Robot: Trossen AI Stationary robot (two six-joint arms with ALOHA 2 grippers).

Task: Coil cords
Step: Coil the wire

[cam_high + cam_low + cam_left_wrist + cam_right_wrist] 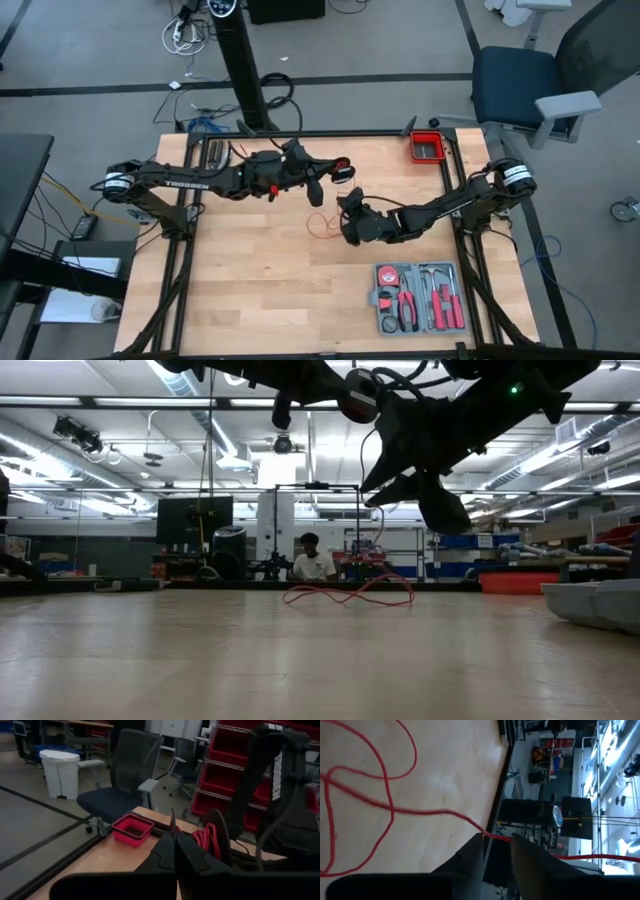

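From above, the left end effector [318, 190] reaches over the far middle of the tabletop [250, 290], its fingers pressed together, with a small spool wound in red [342, 171] just to its right. The right end effector [350, 212] sits close by, slightly nearer and to the right, and a loose loop of the thin red cord [322, 222] lies on the wood just left of it. A red bin [427, 147] stands at the far right corner and a grey tool case [418, 297] at the near right edge. In the level view the cord [348, 595] sprawls in low loops on the tabletop, both arms hanging above it; a person [312, 558] sits in the room behind. The left wrist view shows its own fingers [187, 852] closed tight, the red-wound spool [210, 840] beside them. The right wrist view shows its fingers [470, 857] slightly parted with the cord [390, 807] running between them, taut beyond and looped loosely on the wood.
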